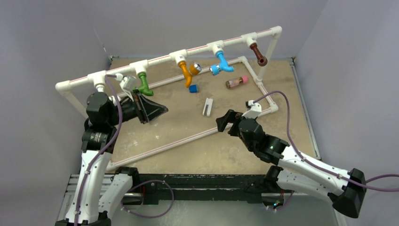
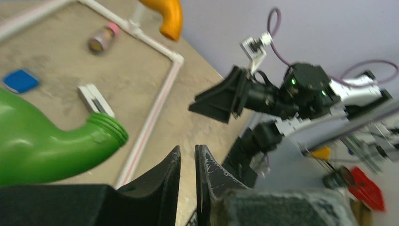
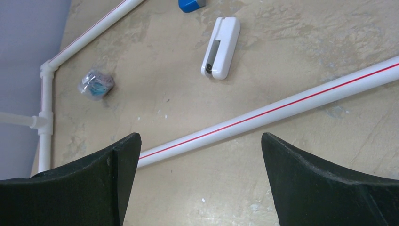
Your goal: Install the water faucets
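Five faucets hang from the tee joints of the raised white pipe rail (image 1: 162, 58): white, green (image 1: 144, 85), orange (image 1: 187, 75), blue (image 1: 221, 63) and brown (image 1: 258, 54). My left gripper (image 1: 161, 111) is shut and empty, just right of and below the green faucet. In the left wrist view the green faucet (image 2: 56, 146) fills the left side beside my gripper (image 2: 188, 153), apart from the fingers, and the orange faucet (image 2: 164, 16) shows at the top. My right gripper (image 1: 224, 121) is open and empty over the near floor pipe (image 3: 282, 108), seen in its wrist view (image 3: 200, 141).
On the mat lie a small blue block (image 1: 193, 88), a white slotted piece (image 1: 207, 107) and a clear cylinder with a pink end (image 1: 236, 82). The tee joint (image 1: 99, 77) at the rail's left end has a white faucet. A white pipe frame borders the mat.
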